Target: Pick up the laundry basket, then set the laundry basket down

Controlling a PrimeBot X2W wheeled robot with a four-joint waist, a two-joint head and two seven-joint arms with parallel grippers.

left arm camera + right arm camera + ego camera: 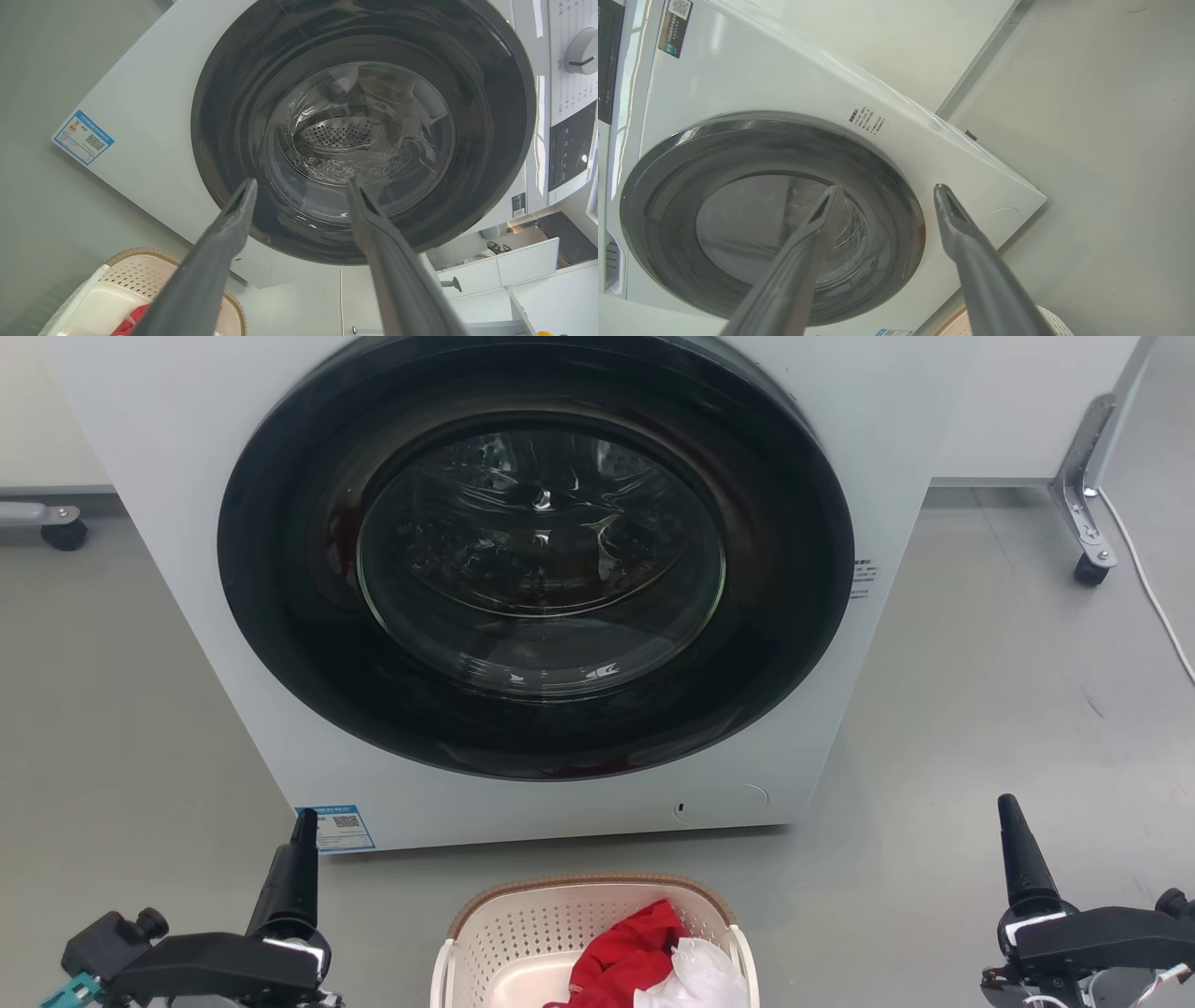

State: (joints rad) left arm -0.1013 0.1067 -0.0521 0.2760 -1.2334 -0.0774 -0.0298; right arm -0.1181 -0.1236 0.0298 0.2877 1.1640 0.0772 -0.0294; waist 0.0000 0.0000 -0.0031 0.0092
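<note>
The laundry basket, cream perforated plastic with a brown woven rim, stands on the floor at the bottom centre of the head view, just in front of the washing machine. It holds a red cloth and a white cloth. My left gripper hovers to the basket's left and my right gripper to its right, both apart from it. The left wrist view has the left gripper open and empty, with the basket at lower left. In the right wrist view the right gripper is open, and a sliver of basket shows below.
A white front-loading washing machine with a shut dark round door stands right behind the basket. A metal leg on a castor and a white cable are at the right, another castor at the far left. Grey floor lies on both sides.
</note>
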